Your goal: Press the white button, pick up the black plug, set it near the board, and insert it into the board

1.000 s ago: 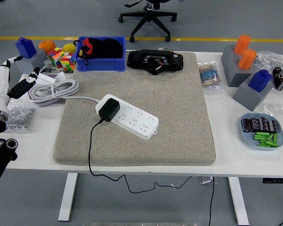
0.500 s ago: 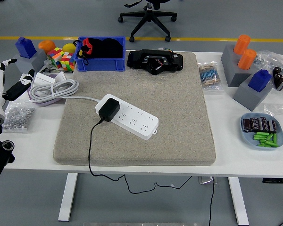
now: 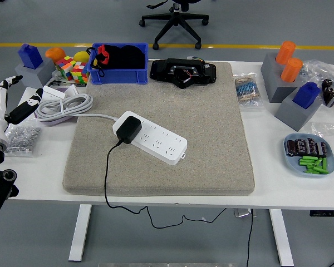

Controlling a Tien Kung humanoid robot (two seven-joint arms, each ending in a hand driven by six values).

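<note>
Black plug [image 3: 127, 129] seated in the white power strip [image 3: 151, 138] on the grey mat [image 3: 200, 117], its cord trailing off the near edge, left hand [image 3: 11, 103] at the table's left edge, fingers loose, holding nothing

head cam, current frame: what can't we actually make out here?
- White button on the power strip: too small to pick out, head view.
- Black plug: prongs hidden under its body, seating unclear.
- Left hand: cut by the left edge.
- Right hand: out of frame.
- Blue bin: dark contents indistinct.
</note>
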